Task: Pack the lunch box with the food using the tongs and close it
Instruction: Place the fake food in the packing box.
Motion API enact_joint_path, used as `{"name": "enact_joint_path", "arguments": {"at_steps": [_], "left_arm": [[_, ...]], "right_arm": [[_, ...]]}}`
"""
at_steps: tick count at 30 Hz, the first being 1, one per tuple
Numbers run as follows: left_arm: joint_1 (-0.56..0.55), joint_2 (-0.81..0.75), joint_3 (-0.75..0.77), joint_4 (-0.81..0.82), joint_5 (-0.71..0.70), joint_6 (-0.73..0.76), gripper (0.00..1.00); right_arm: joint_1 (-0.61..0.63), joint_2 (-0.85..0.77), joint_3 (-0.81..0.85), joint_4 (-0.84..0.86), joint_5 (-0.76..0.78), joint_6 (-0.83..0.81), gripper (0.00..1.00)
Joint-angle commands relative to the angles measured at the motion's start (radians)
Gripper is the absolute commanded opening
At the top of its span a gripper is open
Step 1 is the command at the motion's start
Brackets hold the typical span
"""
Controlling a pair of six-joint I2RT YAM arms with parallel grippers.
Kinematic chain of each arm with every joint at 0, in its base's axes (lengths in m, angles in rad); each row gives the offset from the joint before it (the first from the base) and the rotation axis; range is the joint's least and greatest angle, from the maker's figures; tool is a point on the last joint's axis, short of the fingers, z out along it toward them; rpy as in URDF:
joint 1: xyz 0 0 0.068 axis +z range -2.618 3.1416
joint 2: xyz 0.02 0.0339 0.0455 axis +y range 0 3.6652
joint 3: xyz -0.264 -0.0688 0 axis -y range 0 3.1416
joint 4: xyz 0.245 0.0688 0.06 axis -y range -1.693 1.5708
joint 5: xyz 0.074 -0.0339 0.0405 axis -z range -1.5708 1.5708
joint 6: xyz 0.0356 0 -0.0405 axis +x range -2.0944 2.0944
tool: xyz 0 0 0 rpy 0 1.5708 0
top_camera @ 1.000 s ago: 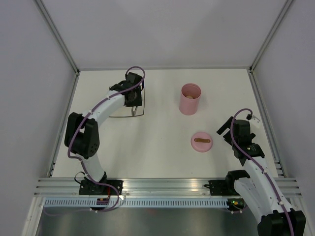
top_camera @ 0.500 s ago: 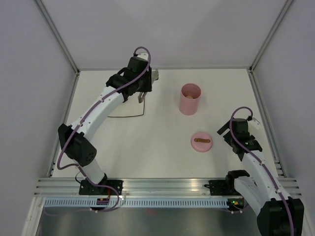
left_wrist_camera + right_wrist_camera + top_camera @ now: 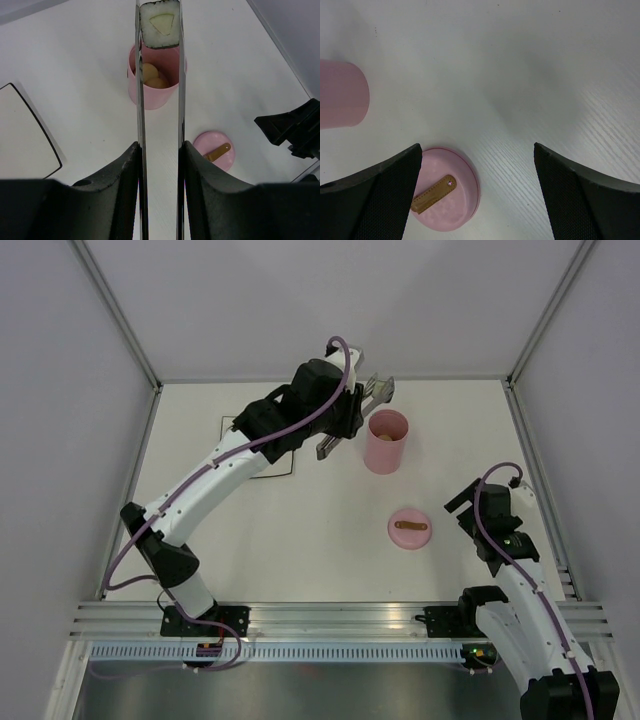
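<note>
The right wrist view's left edge cuts off the lunch box (image 3: pixel 342 95)

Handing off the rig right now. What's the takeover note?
Left gripper: shut on the tongs, which pinch a dark-edged cube raised near the open lunch box.
Right gripper: open, empty, to the right of the lid lying on the table.
Done: at least two pale balls are in the box; the visible part of the plate is bare.
Left: drop this cube in, check the plate for leftovers, fit the lid.
</note>
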Motion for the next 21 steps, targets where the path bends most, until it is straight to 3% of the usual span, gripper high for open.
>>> {"name": "enact_joint_path", "arguments": {"at_steps": [1, 13, 21], "left_arm": [[-0.017, 0.022, -0.018, 0.011, 0.022, 0.024, 0.29], [-0.034, 0.131, -0.058, 0.054, 0.011, 0.044, 0.29], [-0.034, 0.164, -0.070, 0.066, 0.013, 0.055, 0.41]], "right_arm": [[-0.007, -0.039, 0.008, -0.028, 0.015, 0.016, 0.98], [-0.005, -0.010, 0.012, -0.020, 0.007, 0.007, 0.98], [-0.005, -0.015, -0.008, -0.005, -0.005, 0.022, 0.98]]}}
